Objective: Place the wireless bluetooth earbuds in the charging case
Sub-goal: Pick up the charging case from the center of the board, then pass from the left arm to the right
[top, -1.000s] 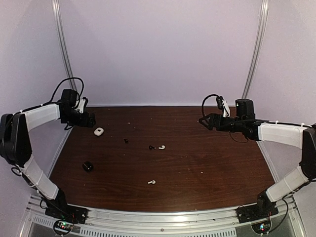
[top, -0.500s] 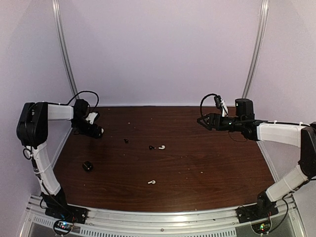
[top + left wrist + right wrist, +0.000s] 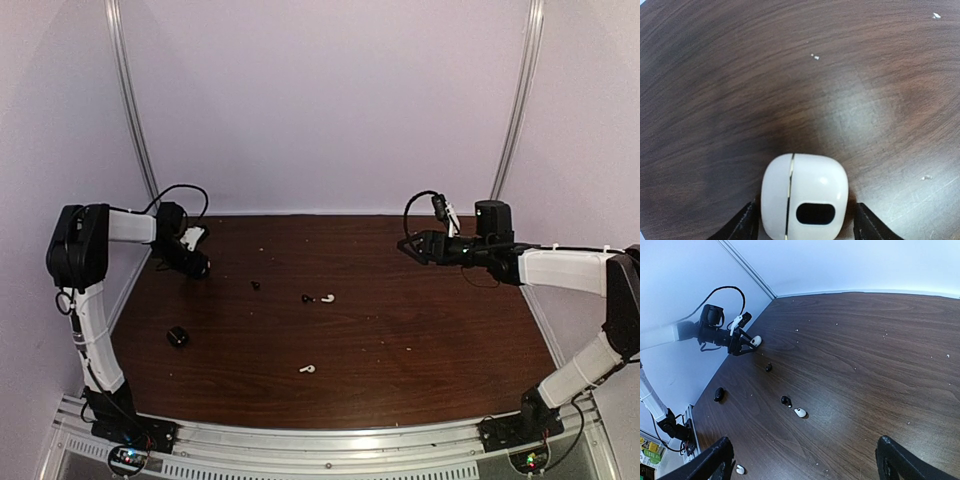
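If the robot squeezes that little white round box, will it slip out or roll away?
The glossy white rounded plastic charging case looks smooth, so it might slip between the black fingers flanking it. It seems stiff, so probably won't squash. Lying flat on the brown wooden table, it likely slides rather than rolls.

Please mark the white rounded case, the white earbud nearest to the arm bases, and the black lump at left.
Glossy white rounded plastic case [image 3: 805,192]: left wrist view, its front face.
Small white stemmed earbud [image 3: 307,369]: top external view, its body.
Small black rounded lump [image 3: 177,337]: top external view, its top.
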Motion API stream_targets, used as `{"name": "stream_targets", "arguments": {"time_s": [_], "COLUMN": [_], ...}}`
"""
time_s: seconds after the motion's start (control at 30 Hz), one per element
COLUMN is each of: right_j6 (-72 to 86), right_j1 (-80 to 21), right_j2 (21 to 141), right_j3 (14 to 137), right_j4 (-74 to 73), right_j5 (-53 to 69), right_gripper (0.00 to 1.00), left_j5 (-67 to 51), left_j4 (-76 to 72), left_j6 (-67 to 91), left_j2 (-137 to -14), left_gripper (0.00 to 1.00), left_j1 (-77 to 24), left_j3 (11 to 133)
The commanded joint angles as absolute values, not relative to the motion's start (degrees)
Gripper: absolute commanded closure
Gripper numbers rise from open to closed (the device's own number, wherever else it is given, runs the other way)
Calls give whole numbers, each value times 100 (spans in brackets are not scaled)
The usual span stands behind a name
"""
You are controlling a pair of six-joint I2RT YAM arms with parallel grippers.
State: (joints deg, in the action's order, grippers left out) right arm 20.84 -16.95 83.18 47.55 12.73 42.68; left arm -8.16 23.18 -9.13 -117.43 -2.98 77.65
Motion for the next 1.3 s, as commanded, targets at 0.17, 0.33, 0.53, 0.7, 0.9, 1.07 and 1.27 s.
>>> {"name": "stream_targets", "arguments": {"time_s": [0.17, 0.33, 0.53, 0.7, 0.9, 1.07, 1.27], "right_j6": [2072, 2107, 2335, 2474, 2360, 2826, 3539], "right_j1": [-1670, -1663, -1677, -1740, -2012, -2464, -3204], "right_j2": [8376, 8290, 8120, 7940, 7519, 7030, 6711], "right_j3": [4808, 4816, 4732, 4658, 4651, 4369, 4009], "right_j4": [1403, 1358, 1466, 1333, 729, 827, 1381], "right_j5": [4375, 4384, 4441, 4511, 4544, 4321, 3989], "right_gripper": [0, 0, 0, 0, 0, 0, 2], "left_j5": [-905, -998, -1074, -677, -952, -975, -433], "left_j4": [1907, 1941, 1855, 1838, 1265, 616, 295], "left_j6": [-1236, -1258, -1383, -1793, -2097, -2212, -2365], "left_j2": [-11980, -12023, -11306, -10307, -9084, -8408, -8327], "left_gripper": [41, 53, 58, 59, 59, 59, 60], "left_j1": [-264, -264, -571, -1418, -2764, -4004, -5100], "left_j3": [7902, 7937, 7722, 7393, 6771, 6525, 6604]}}
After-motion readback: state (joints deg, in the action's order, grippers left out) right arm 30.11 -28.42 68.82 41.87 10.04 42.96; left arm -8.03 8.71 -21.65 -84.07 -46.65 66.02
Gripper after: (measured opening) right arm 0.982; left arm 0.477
